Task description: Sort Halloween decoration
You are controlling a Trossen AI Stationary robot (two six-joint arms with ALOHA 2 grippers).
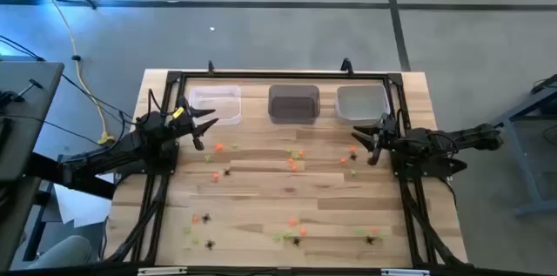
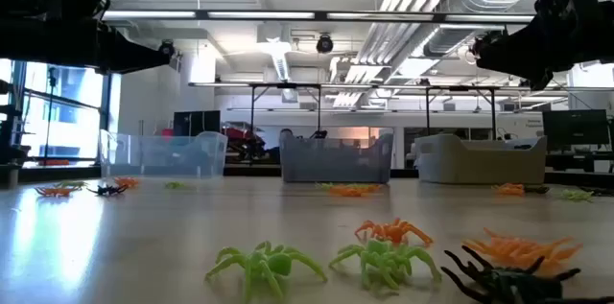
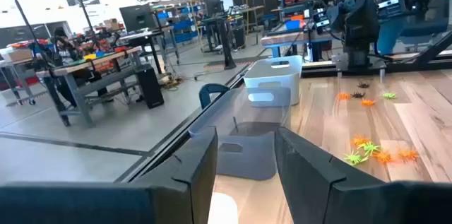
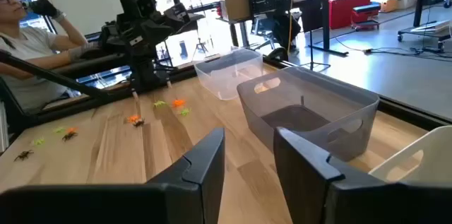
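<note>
The Halloween decoration is many tiny orange, lime-green and black spider trinkets scattered flat on the wooden table: a group near the middle (image 1: 294,163), some left of it (image 1: 222,149), and more along the near edge (image 1: 291,234) (image 2: 384,261). My left gripper (image 1: 205,128) (image 3: 244,146) hovers open above the table's far left, beside the clear bin (image 1: 215,104). My right gripper (image 1: 362,142) (image 4: 247,146) hovers open at the far right, near the white bin (image 1: 361,104). Neither holds anything.
Three small bins stand in a row along the far edge: the clear one, a dark grey one (image 1: 293,104) in the middle, and the white one. A black frame (image 1: 261,75) borders the table. A person (image 4: 21,40) sits beyond the table's left side.
</note>
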